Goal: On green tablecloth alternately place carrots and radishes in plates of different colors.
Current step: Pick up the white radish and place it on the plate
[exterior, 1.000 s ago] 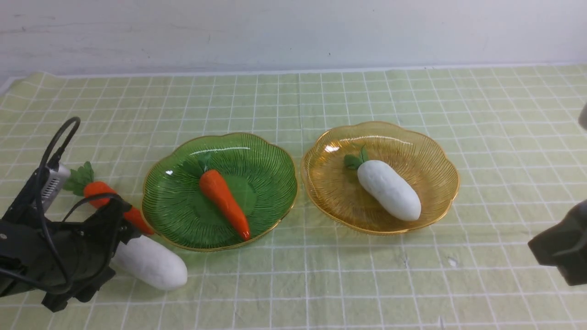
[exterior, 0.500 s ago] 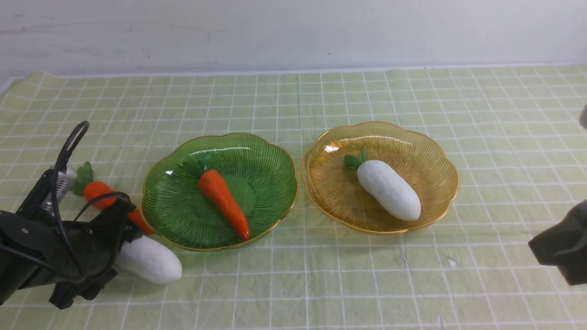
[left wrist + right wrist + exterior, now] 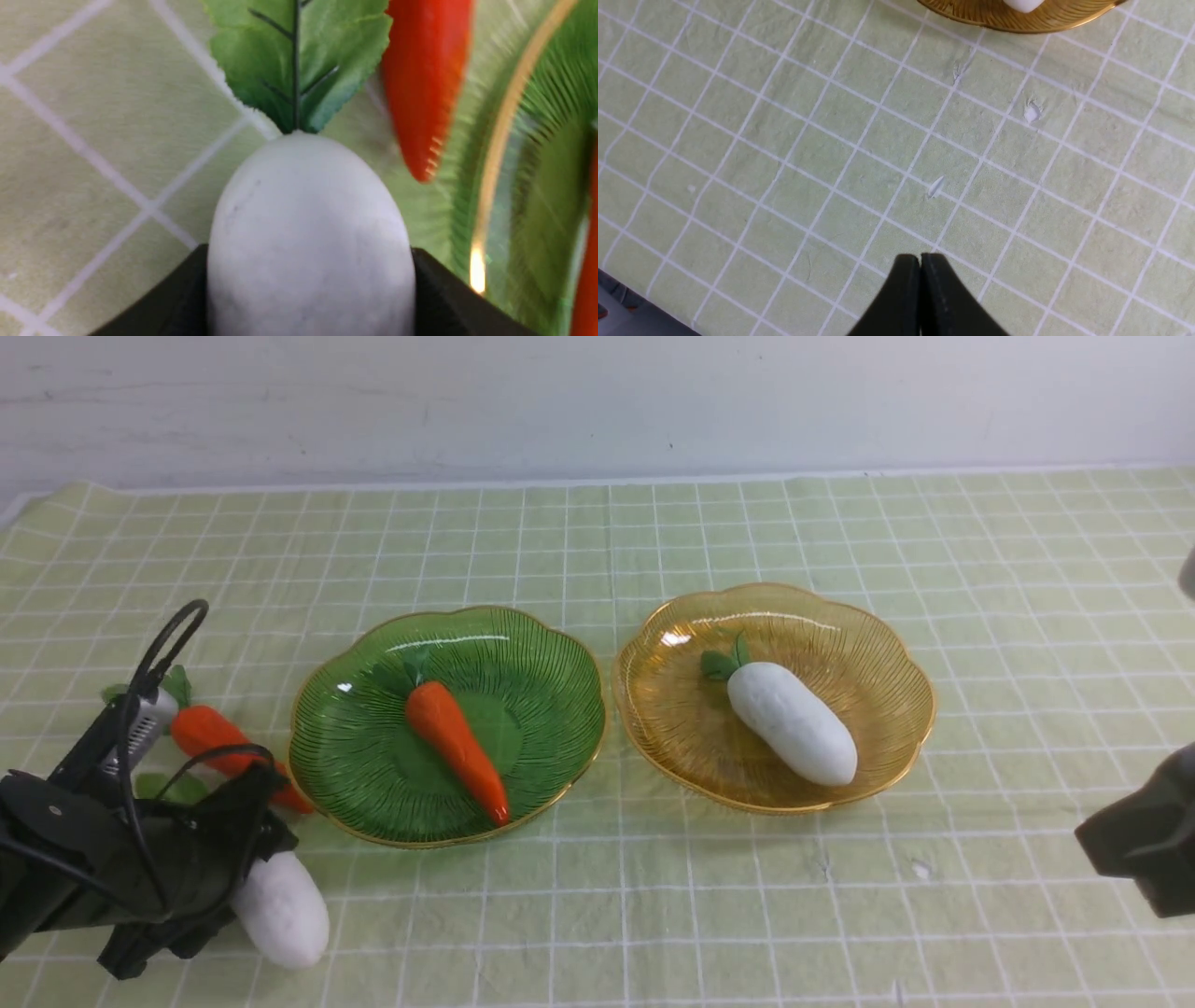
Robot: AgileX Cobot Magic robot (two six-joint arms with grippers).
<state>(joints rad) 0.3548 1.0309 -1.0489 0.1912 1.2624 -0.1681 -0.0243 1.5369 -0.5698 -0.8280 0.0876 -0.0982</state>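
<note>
My left gripper (image 3: pixel 250 859) is at the front left of the green tablecloth (image 3: pixel 653 915), shut on a white radish (image 3: pixel 282 917). In the left wrist view both black fingers (image 3: pixel 448 303) press its sides (image 3: pixel 308 224). Its blunt end points toward the front edge. A loose carrot (image 3: pixel 213 735) lies just behind it, beside the green plate (image 3: pixel 546 709), which holds another carrot (image 3: pixel 457 747). The amber plate (image 3: pixel 873 653) holds a second radish (image 3: pixel 792 721). My right gripper (image 3: pixel 920 257) hangs shut and empty over bare cloth at the front right (image 3: pixel 1134 840).
A white wall runs behind the cloth's far edge. The two plates sit side by side mid-table, almost touching. The left arm's cable (image 3: pixel 154 663) loops up above the loose carrot. Small nicks (image 3: pixel 1031 112) mark the cloth near the amber plate's front rim (image 3: pixel 1008 23).
The left gripper's fingers have closed in on the radish. Arm and radish have swung, so the radish's blunt end now points to the front edge instead of the right. The right arm is still.
</note>
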